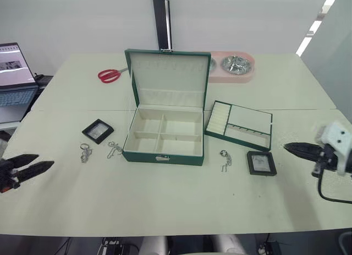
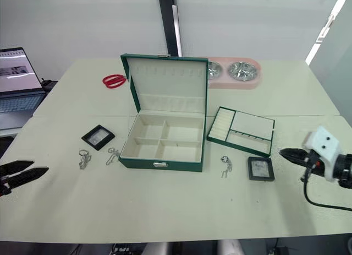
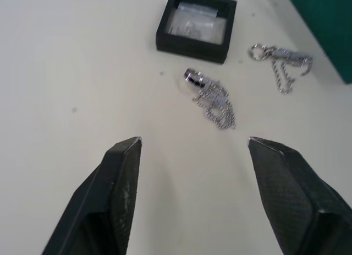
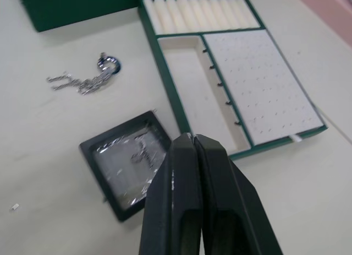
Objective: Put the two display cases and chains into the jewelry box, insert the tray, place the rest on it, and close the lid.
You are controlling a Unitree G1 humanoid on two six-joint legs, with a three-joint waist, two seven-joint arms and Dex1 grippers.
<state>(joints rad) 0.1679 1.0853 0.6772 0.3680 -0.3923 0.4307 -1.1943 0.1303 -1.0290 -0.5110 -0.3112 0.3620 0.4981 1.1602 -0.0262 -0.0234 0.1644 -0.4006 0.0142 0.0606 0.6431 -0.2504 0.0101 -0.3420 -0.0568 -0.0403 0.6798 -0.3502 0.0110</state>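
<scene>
The dark green jewelry box (image 1: 162, 156) stands open mid-table, its compartments holding nothing, and its lid (image 1: 169, 73) is upright behind. The tray (image 1: 250, 118) lies just right of it. One display case (image 1: 98, 130) lies left of the box, with two chains (image 1: 85, 152) (image 1: 114, 149) in front of it. The other display case (image 1: 261, 163) and a third chain (image 1: 225, 158) lie to the right front. My left gripper (image 1: 46, 160) is open and holds nothing at the far left, pointing toward the nearest chain (image 3: 212, 98). My right gripper (image 1: 286, 147) is shut and holds nothing, just right of the right case (image 4: 126, 167).
Red scissors (image 1: 109, 75) and a pink double bowl (image 1: 234, 66) sit along the table's back. A laptop (image 1: 14, 73) stands off the left edge. A black post (image 1: 161, 18) rises behind the lid. Bare tabletop stretches along the front edge.
</scene>
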